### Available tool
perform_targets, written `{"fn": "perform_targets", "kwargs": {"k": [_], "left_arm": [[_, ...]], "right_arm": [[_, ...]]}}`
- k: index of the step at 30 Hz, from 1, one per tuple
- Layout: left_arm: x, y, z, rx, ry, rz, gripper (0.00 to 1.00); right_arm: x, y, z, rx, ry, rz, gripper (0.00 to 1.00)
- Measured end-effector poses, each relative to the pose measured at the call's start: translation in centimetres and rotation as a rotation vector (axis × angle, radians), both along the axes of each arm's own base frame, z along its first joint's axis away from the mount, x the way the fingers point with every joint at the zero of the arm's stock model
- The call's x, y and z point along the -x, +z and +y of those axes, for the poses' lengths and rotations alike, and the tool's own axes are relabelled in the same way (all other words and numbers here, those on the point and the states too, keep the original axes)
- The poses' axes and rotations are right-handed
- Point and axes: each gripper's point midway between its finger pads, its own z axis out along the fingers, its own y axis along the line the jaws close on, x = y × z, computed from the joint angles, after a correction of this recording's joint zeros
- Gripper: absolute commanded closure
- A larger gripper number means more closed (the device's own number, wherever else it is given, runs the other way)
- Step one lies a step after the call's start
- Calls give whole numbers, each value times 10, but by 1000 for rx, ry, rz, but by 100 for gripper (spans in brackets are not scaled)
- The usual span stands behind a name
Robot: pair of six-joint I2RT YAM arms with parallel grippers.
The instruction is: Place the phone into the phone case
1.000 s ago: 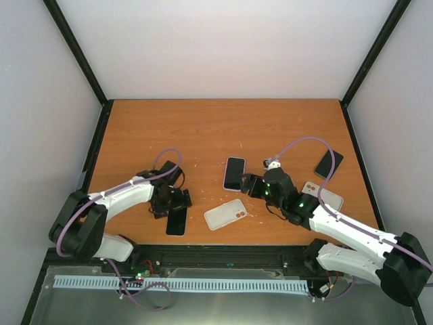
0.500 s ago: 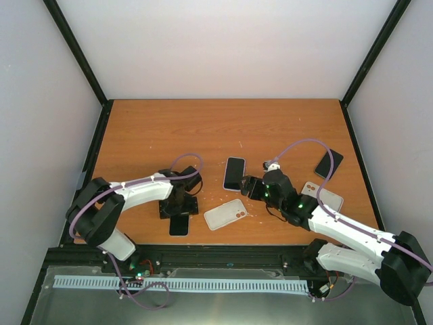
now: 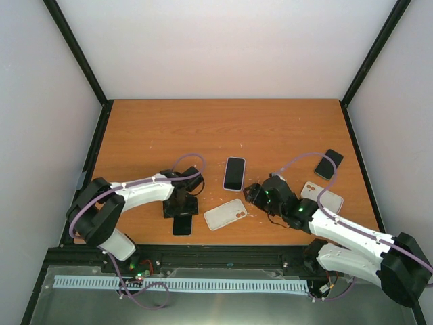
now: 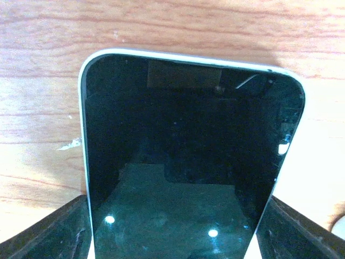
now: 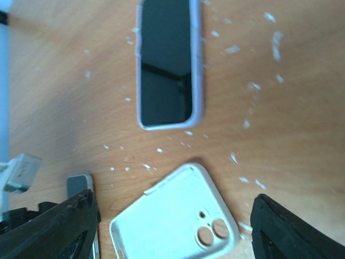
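Moved: right gripper [image 3: 253,195] has drawn back from the lilac-rimmed phone [image 5: 167,62]; left gripper [image 3: 180,208] slid right with the black phone [image 4: 183,162].
Phones: three, counting the far phone [image 3: 329,164] at right.
Cases: two; the clear case [image 5: 175,218] lies empty at centre, the second case [image 3: 323,196] partly under the right arm.
Left gripper: closed on the black phone's side edges, low on the table [image 3: 149,128].
Right gripper: wide open, empty.
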Motion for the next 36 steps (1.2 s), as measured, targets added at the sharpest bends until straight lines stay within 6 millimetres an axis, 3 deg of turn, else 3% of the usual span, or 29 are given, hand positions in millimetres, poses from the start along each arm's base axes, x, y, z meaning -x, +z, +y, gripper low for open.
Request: {"fn": "perform_targets", "kwargs": {"k": [7,13,19,27,36], "left_arm": [[-5,6,-2,16,-16,-37,42],[-19,21,-15,78,-42,-108,43],[-27,43,-24,152,-73,-184,44],[-24,55,-32,209,-132,-195,44],[-19,81,-59,388,-196,-221,44]], "right_arm": [[25,-34,-17,-43,-168,253,47],[40,-65,-20,-21,-202,366,52],[44,-83,-5,13,-169,406,59],[22,-84,25,39,-79,355,73],[-5,-76,76,-5,108,248,73]]}}
